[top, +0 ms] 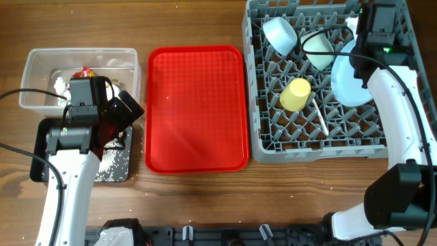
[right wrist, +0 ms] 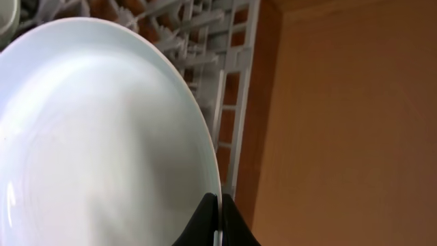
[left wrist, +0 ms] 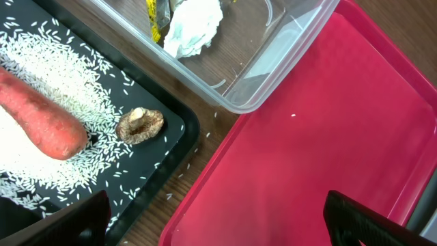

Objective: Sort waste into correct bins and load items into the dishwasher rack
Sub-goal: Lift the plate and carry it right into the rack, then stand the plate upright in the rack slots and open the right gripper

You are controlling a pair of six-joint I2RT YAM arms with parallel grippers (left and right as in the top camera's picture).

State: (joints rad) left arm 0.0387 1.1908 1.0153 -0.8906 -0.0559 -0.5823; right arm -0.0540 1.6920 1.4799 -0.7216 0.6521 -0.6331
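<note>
Wooden counter (top: 205, 20) | right jaws pinched shut on rim of pale blue plate (top: 349, 82), leaning in grey rack (top: 273, 140) by a bowl (top: 317, 48) | left jaws wide apart, empty, over black tray (left wrist: 174, 126) | risk imo: released unseated, plate flops onto yellow cup (top: 295, 94)

This is a robotics lab bench staged as a kitchen clean-up. A bare wooden table (top: 198, 20) carries a dishwasher rack (top: 321, 152) at its far right corner, a red tray (top: 198, 109) mid-table, and a clear tub (top: 41, 61) and a black tray (top: 121, 172) near its left edge. A cabled left arm (top: 65, 184) and right arm (top: 403, 116) rise from its near edge.
</note>
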